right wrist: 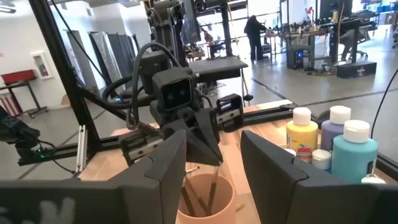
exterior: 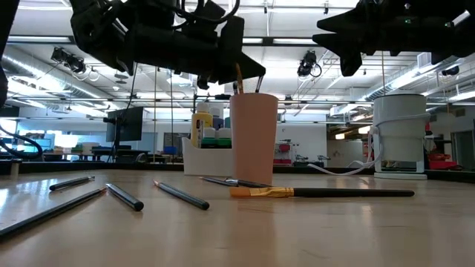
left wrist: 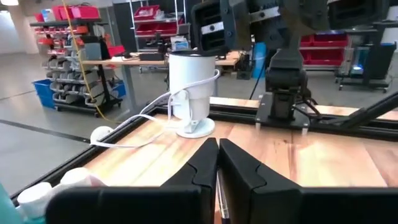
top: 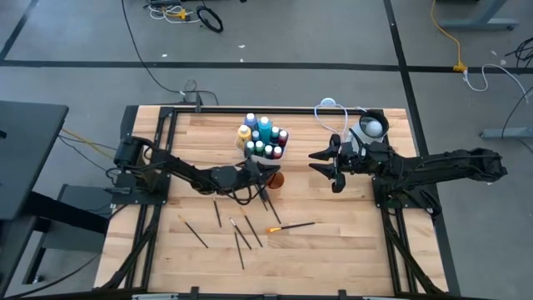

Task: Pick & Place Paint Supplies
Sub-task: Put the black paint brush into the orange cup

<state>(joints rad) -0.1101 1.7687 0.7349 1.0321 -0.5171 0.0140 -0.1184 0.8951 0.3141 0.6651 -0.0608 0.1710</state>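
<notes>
- High view: the left gripper (top: 265,172) hangs over a round orange-brown cup (top: 276,178) just below the white tray (top: 283,143) of paint bottles (top: 265,127). About ten bottles are crowded in the tray, with blue, teal, yellow, red-brown and white among them. About seven loose brushes (top: 195,232) lie on the wooden table (top: 350,242) nearer the front; one is a black-handled brush (top: 291,226) with an orange head. The right gripper (top: 326,167) hovers to the right of the cup with its fingers apart and nothing between them. A white-and-grey container (top: 371,127) with a cable stands near the table's far right corner.
- Low view: the cup (exterior: 253,139) stands upright with two brush handles (exterior: 240,78) poking out of it. Five or six brushes lie flat on the table in front.
- Left wrist view: the fingers (left wrist: 205,163) are nearly together, with a thin dark brush handle (left wrist: 221,198) in the slit between them.
- Right wrist view: two brushes (right wrist: 211,193) lean inside the cup (right wrist: 205,199). Four bottles (right wrist: 301,132) show clearly beside it.
</notes>
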